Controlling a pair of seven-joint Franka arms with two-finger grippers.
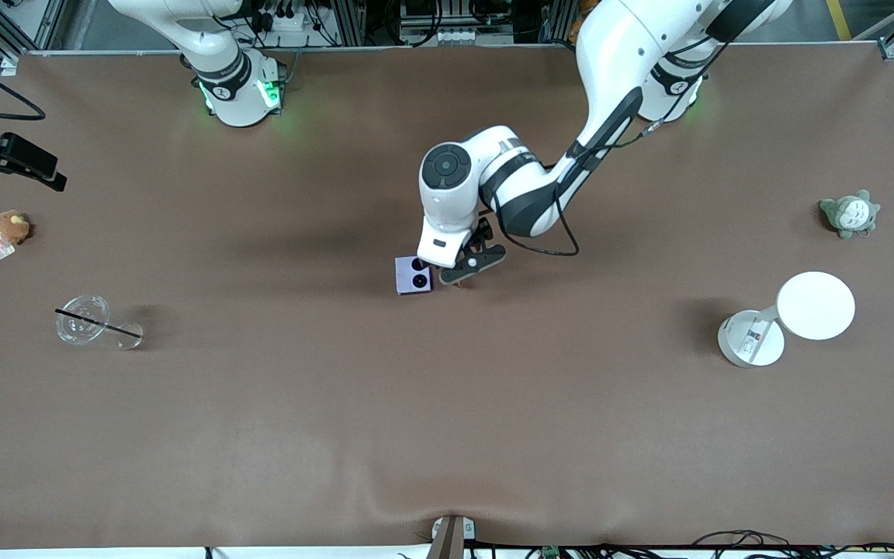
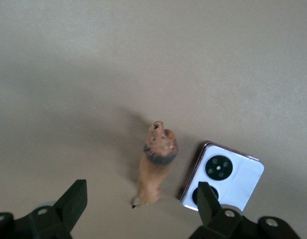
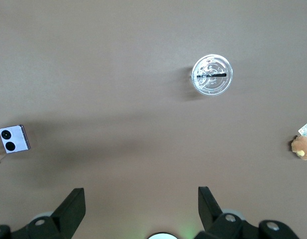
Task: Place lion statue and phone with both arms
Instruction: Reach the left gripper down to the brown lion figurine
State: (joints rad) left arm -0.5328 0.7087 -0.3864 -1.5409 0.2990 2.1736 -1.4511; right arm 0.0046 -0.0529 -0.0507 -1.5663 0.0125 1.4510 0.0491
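We see left gripper [image 2: 138, 209] wide open, empty, low over lion [image 2: 155, 167] at frame centre. Lion's long axis runs between fingers, phone [image 2: 228, 174] just beside it. Right gripper [image 3: 138, 209] open, empty, waits high near its base; left arm nearer.

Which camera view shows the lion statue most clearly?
The left wrist view: the lion statue shows whole beside the phone. In the front view the left gripper covers most of it; the right wrist view shows only a sliver.
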